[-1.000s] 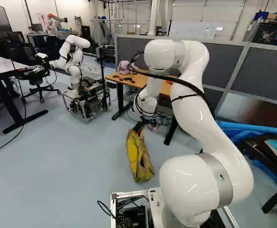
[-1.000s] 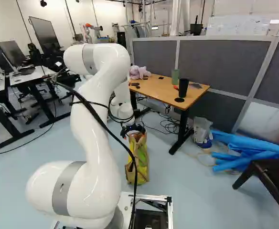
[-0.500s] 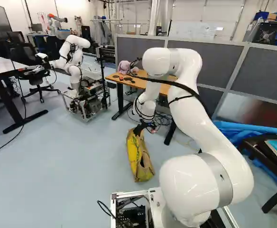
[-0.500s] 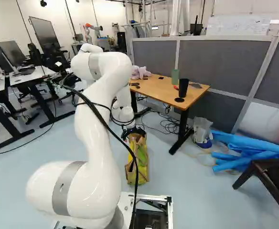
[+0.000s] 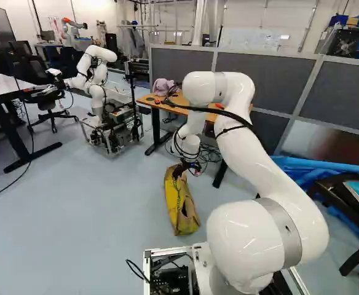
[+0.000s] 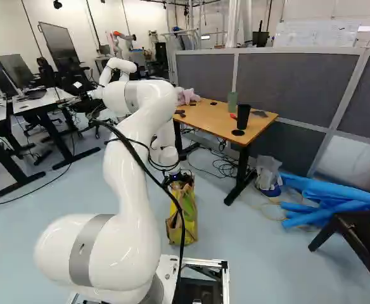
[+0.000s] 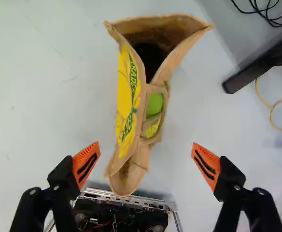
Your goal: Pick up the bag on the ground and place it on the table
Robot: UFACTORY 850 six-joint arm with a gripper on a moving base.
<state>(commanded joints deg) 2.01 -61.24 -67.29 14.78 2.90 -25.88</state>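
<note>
**Gripper hangs wide open over the bag on the floor**

The wrist view alone looks into the mouth of the bag (image 7: 141,111), showing a dark hollow. Only the right base view shows the black cup (image 6: 243,117) and green cylinder (image 6: 232,101) on the table (image 6: 213,116), as well as the clear plastic bag (image 6: 268,172) on the floor (image 6: 267,259) beside a table leg. The left base view shows the wheeled base (image 5: 112,129) under another robot (image 5: 96,89), mostly hidden by the arm (image 6: 125,164) in the right.

The bag is brown and paper-like, with creased sides, stiff folded edges and a yellow and green print. Its mouth gapes in a wedge and its body narrows. The tabletop is smooth and wood-coloured; a soft pinkish toy (image 6: 185,96) sits on it.

The gripper (image 5: 185,167) has its fingers spread far apart, orange ribbed pads (image 7: 87,164) angled inward. Nothing is held. One end of the bag shows between them, the mouth ahead; neither pad appears to touch it.
</note>
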